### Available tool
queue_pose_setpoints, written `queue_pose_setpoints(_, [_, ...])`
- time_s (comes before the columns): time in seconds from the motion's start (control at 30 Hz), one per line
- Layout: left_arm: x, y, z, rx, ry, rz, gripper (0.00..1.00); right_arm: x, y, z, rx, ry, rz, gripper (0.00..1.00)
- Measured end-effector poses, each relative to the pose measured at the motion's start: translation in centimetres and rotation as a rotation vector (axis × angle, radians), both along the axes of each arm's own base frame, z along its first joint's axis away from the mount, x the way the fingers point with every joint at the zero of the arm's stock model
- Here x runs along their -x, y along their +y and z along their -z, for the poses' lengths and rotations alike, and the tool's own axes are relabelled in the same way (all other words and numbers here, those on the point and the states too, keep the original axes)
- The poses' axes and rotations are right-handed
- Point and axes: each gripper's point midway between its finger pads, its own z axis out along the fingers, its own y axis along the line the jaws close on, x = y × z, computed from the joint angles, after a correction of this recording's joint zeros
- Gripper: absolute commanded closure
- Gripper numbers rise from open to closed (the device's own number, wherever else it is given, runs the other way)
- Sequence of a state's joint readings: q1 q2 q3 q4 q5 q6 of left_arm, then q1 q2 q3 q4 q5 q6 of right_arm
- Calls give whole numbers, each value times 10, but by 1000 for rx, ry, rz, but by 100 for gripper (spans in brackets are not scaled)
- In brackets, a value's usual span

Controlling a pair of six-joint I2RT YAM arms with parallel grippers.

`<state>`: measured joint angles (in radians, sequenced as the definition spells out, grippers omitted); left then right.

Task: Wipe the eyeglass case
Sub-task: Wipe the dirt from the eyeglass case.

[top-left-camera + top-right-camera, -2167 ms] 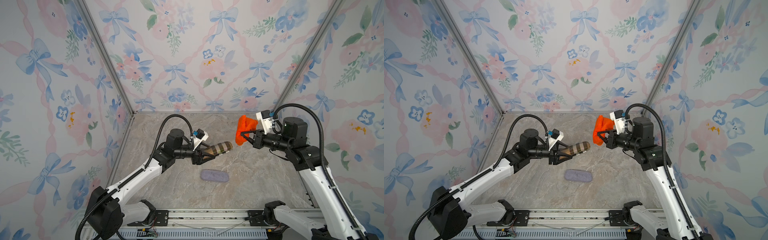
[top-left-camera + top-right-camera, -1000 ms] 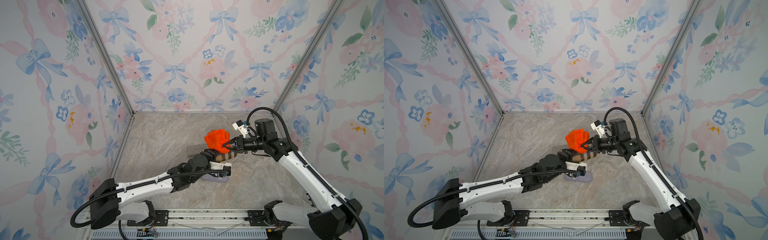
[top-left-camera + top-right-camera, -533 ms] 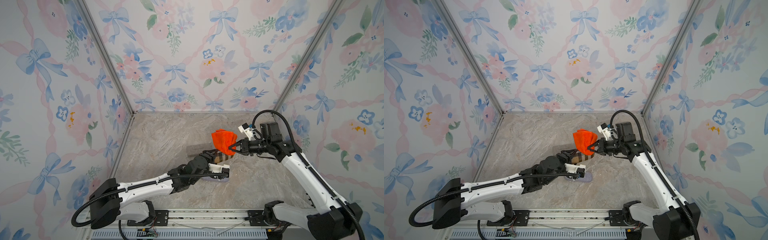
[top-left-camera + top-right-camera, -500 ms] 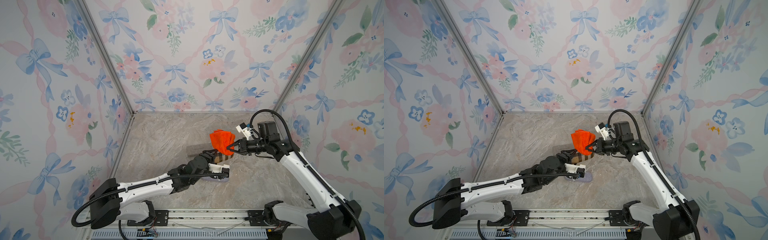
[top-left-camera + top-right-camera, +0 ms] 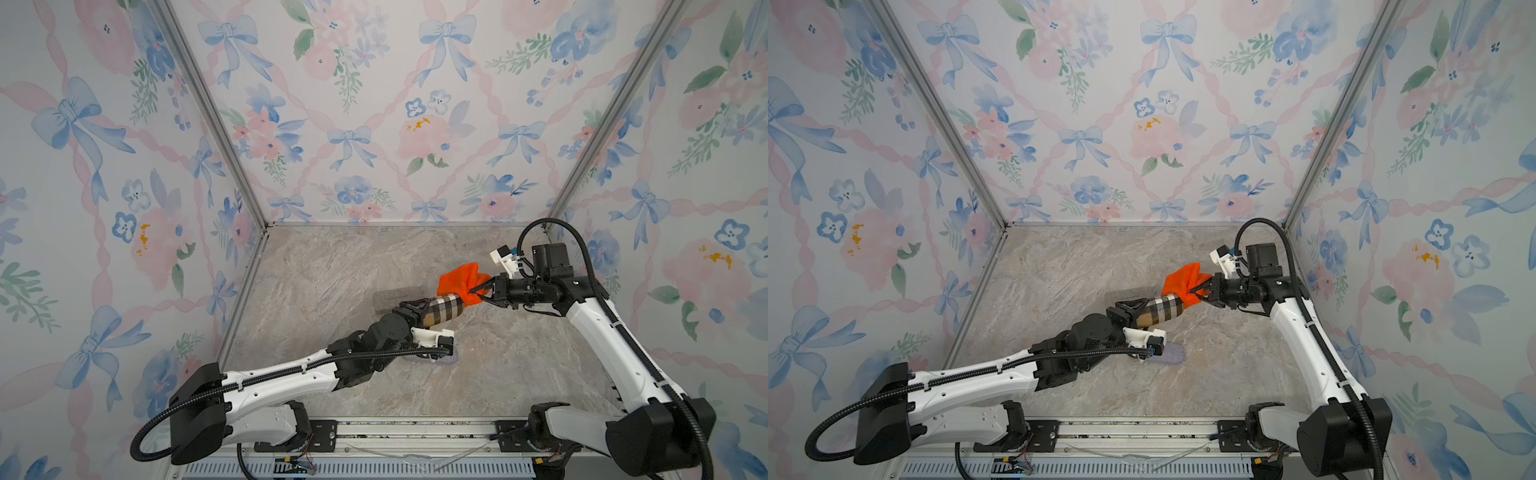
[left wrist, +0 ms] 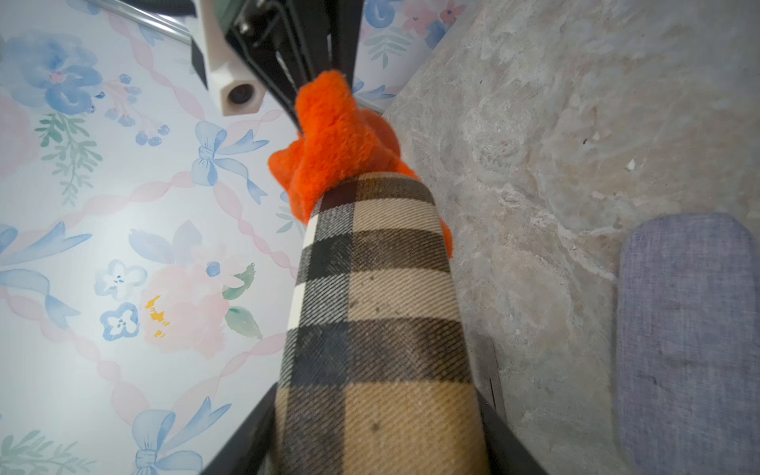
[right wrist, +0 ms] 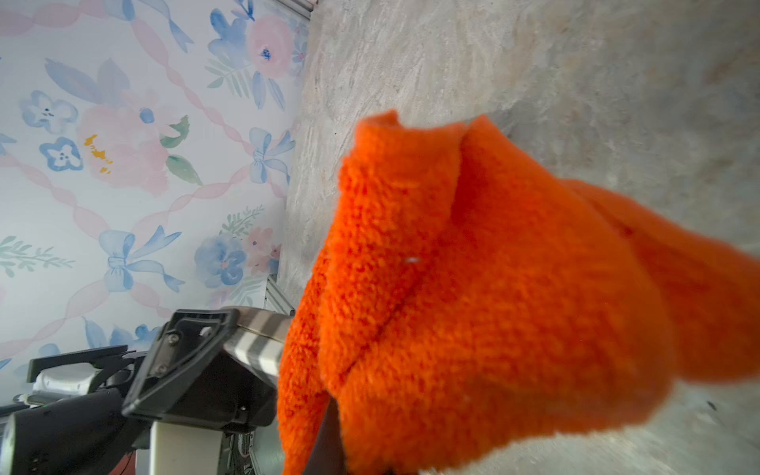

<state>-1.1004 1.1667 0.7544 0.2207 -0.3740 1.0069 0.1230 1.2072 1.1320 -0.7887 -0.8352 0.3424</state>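
Your plaid beige-and-brown fabric eyeglass case (image 5: 446, 308) is held off the marble-look tabletop (image 5: 332, 270), roughly level. The left gripper (image 5: 417, 312) clamps one end, probably so the other end stays free for wiping. The right gripper (image 5: 477, 291) is pinched tight on a fluffy orange cloth (image 5: 457, 279), which drapes against that free tip. A lilac-grey fabric pouch (image 6: 687, 337) lies flat on the table below, untouched.

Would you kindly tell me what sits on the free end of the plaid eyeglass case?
An orange cloth, pinched in the shut right gripper, rests against that end of the plaid eyeglass case. The cloth doesn't hide the case's tip itself.
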Motion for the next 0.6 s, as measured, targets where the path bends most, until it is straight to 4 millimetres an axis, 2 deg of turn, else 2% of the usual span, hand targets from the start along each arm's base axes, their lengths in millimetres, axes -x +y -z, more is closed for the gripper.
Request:
queue_pose_setpoints(0.1, [0,6,-8,45,35,-16,79,10,-9,-4,48,-37,19,100])
queue_pose_setpoints(0.2, [6,7,-5,67,101,-5,78,16,-9,-23,31,-116,20,100])
queue_pose_setpoints(0.3, [15,6,3,77,179,22,78,20,4,-45,-43,-197,-21,100])
queue_pose_setpoints(0.37, [20,4,3,92,226,36,78,22,20,-52,-92,-218,-77,100])
queue_pose_setpoints(0.5, [23,0,-4,146,286,43,79,20,54,-45,-190,-183,-175,100])
queue_pose_setpoints(0.6, [20,3,-1,161,313,16,79,8,58,-39,-243,-143,-162,100])
